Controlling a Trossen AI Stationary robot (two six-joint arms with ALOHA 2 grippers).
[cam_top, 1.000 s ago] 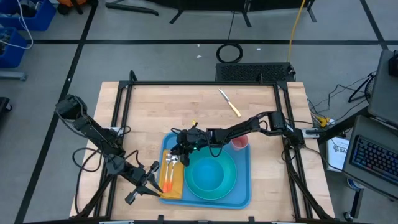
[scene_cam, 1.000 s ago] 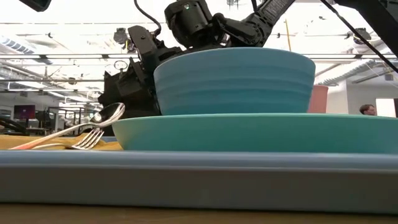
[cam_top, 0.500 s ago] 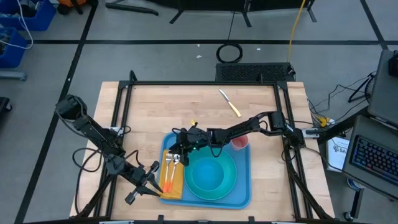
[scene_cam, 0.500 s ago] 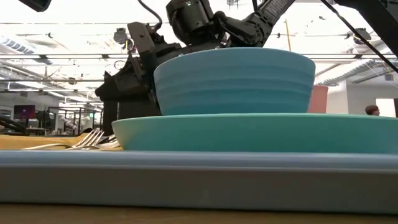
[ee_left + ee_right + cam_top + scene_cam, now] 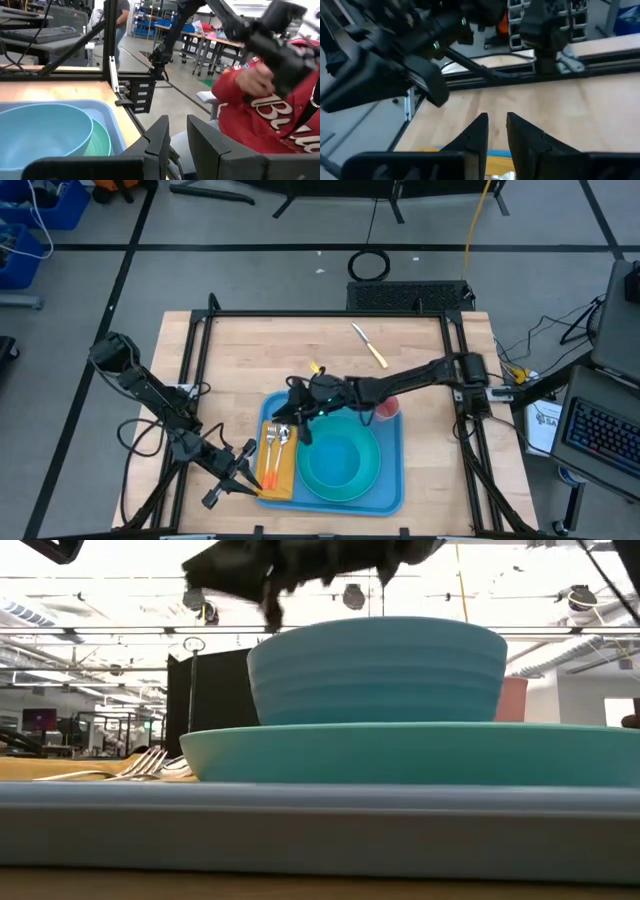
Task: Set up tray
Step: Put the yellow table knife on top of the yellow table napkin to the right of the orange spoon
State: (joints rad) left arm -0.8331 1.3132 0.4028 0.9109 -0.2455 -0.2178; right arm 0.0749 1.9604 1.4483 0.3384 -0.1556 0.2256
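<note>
High view: tray [image 5: 391,492] lies at table's near edge, centre. On it: turquoise plate [image 5: 372,470] carrying blue bowl [image 5: 332,465], pink cup [image 5: 387,409] at far right corner, yellow napkin [image 5: 279,472] along left side with fork [image 5: 270,450] and spoon [image 5: 282,437] on top. Right gripper [image 5: 296,412] hovers over tray's far left corner, just beyond spoon; fingers [image 5: 479,131] nearly together, narrow gap, pinching nothing. Left gripper [image 5: 252,481] waits off tray's left edge, near napkin; fingers [image 5: 161,137] close together, empty.
</note>
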